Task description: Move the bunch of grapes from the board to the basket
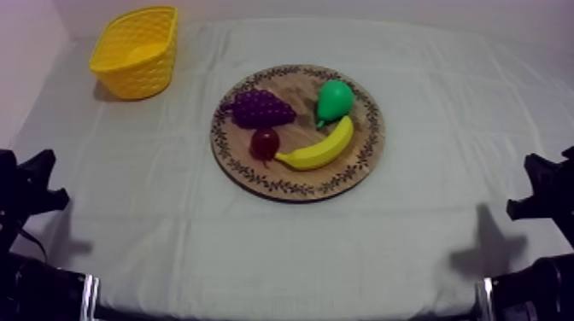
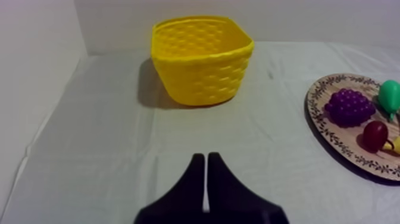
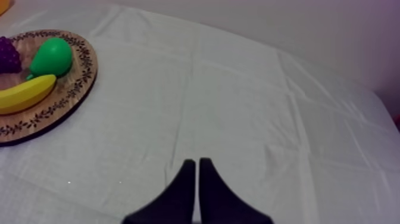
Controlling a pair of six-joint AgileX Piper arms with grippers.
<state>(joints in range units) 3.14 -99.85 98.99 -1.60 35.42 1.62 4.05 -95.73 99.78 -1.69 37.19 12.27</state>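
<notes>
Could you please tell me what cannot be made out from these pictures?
Left wrist view: the floor of the yellow basket, hidden by its near wall.
Left wrist view: most of the banana, cut off by the edge.
Right wrist view: most of the bunch of grapes, cut off by the edge.
Top view: whether the small red fruit touches the banana; they overlap.

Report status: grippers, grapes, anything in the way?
Left gripper shut, right gripper shut, left still moving slowly. Bunch of grapes on wooden board. Small red fruit close beside it; path to yellow basket open.
</notes>
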